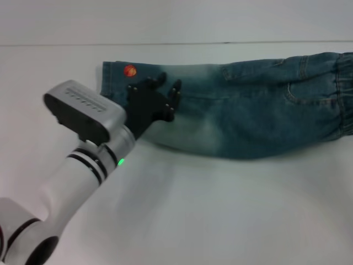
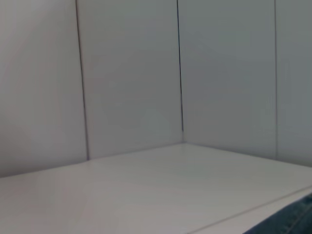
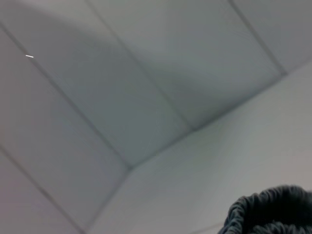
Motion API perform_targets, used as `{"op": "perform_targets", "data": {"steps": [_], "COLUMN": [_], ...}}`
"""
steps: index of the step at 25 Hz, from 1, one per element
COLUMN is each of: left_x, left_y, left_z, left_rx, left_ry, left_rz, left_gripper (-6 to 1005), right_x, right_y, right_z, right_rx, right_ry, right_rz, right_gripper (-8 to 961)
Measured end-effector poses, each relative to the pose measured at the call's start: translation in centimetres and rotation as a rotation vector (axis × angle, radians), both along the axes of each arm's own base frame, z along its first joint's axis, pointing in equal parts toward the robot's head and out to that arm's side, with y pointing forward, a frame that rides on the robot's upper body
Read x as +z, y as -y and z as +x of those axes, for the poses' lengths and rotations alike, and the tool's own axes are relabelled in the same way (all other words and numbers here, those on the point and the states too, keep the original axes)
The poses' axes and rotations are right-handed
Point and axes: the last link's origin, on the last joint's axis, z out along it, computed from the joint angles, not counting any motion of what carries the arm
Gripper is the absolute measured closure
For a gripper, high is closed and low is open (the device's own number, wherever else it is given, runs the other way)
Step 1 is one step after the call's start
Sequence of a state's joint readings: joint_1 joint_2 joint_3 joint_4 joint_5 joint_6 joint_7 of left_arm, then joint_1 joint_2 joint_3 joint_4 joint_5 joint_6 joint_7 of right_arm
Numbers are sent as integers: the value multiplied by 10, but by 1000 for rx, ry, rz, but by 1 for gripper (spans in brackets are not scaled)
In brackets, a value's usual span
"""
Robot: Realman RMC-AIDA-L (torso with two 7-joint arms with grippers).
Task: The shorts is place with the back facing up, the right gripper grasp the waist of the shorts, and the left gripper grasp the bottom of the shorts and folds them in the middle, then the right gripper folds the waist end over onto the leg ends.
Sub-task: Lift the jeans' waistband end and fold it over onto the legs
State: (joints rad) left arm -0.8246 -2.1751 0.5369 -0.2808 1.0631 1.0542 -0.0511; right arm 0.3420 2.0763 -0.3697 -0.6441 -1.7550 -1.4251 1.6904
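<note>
The blue denim shorts (image 1: 248,116) lie across the white table as one long strip, the legs stacked on each other. The leg ends, with a red round patch (image 1: 130,70), are at the left, and the gathered elastic waist (image 1: 346,94) is at the right edge of the head view. My left gripper (image 1: 168,85) hovers over the leg end with its black fingers spread open and nothing between them. A corner of denim (image 2: 287,222) shows in the left wrist view. In the right wrist view the ruffled waist (image 3: 273,212) is close by. My right gripper is out of view.
The white table (image 1: 220,210) stretches in front of the shorts. Its far edge runs just behind them, with a pale panelled wall (image 2: 131,73) beyond. My left arm (image 1: 83,160) reaches in from the lower left.
</note>
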Motion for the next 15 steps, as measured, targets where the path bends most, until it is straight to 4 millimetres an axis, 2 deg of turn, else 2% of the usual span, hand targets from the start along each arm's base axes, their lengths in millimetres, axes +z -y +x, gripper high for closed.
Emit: {"op": "perform_targets", "data": {"steps": [4, 7, 9, 15], "left_x": [-8, -11, -15, -22], "left_y": [0, -1, -2, 2], "left_z": [5, 4, 5, 7], "left_rx": [-4, 4, 5, -14], "left_ry": [-23, -47, -69, -98], "left_rz": [-26, -49, -69, -109], "left_gripper": [600, 740, 833, 981], "right_x": [8, 14, 16, 12], "right_y": [7, 1, -8, -52], "right_z": [-15, -33, -47, -99], "right_rx": [100, 185, 240, 362], "right_ry": [-62, -118, -143, -125], "right_rz": [2, 18, 10, -92], "right_gripper": [860, 862, 864, 865]}}
